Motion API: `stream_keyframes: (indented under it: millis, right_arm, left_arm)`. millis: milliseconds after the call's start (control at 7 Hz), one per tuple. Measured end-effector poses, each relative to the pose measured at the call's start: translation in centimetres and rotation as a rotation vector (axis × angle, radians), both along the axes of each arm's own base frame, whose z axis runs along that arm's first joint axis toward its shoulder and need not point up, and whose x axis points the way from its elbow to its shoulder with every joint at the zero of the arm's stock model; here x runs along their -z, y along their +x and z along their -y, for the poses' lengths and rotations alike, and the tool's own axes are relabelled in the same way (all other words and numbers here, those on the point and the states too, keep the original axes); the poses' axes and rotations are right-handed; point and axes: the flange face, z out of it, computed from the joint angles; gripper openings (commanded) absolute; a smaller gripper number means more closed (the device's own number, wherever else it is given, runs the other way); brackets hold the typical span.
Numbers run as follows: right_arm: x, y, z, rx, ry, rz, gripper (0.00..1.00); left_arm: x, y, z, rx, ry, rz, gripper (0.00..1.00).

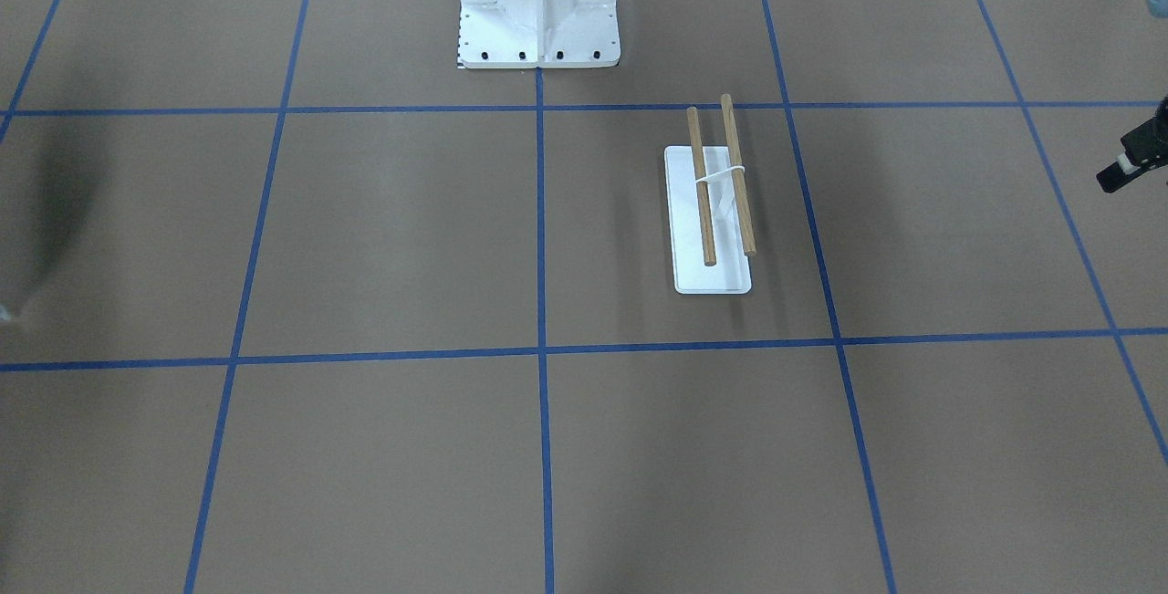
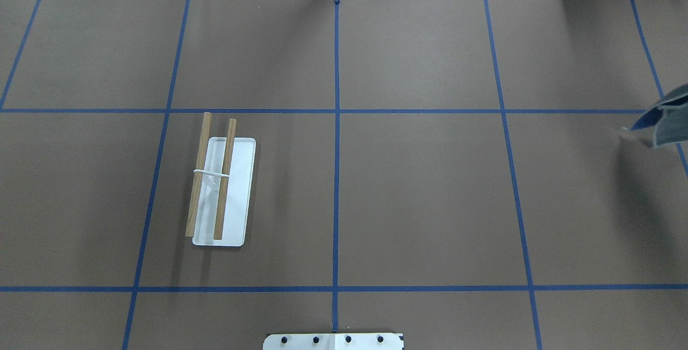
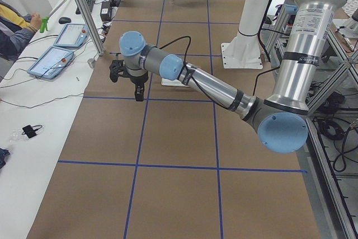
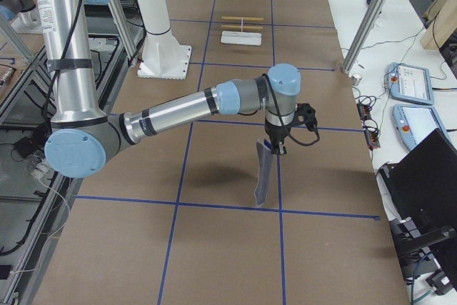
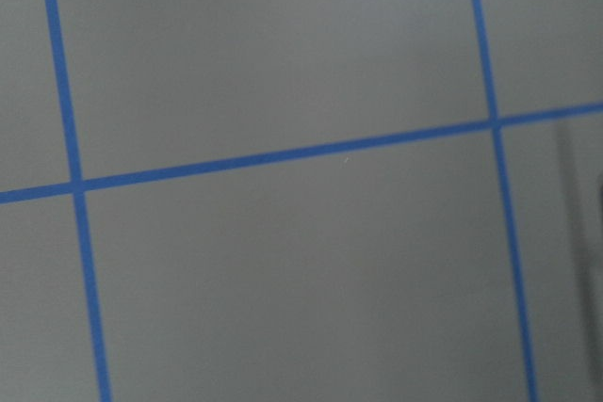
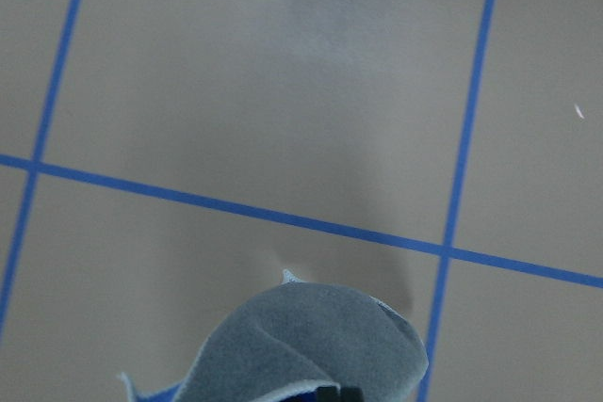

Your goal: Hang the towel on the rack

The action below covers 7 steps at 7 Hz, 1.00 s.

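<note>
The rack (image 1: 703, 202) stands on the brown table, with a white base and two wooden dowels; it also shows in the overhead view (image 2: 225, 178) and far off in the right side view (image 4: 243, 30). No cloth hangs on it. My right gripper (image 4: 275, 146) is shut on the top of the dark grey towel (image 4: 264, 173), which hangs down over the table, far from the rack. The towel shows at the overhead view's right edge (image 2: 666, 124) with blue reverse, and in the right wrist view (image 6: 316, 341). My left gripper (image 3: 126, 82) hovers open and empty beyond the rack, at the front view's edge (image 1: 1131, 161).
The large white bolted pedestal (image 1: 538, 19) stands at the robot's side of the table (image 2: 333, 341). Blue tape lines grid the brown table. An operators' bench with tablets (image 4: 410, 83) and a metal post (image 4: 364, 26) runs along the far side.
</note>
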Motion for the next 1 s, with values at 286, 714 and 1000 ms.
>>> stream_keyframes:
  millis: [286,714,1000]
  right_arm:
    - [9.3,-7.6,0.7,-0.060,-0.045,0.054,0.00]
    - [20.0,-15.9,-2.8,-0.150,-0.123,0.161,0.00]
    - [24.8,-18.8,-4.8,-0.195,-0.171,0.227,0.00]
  left_arm:
    - [3.7,0.3,1.1,0.081,0.108,-0.071,0.98]
    - [7.7,1.1,-0.2,0.262,0.025,-0.273,0.98]
    - [6.7,2.3,-1.3,0.260,0.166,-0.380,0.98]
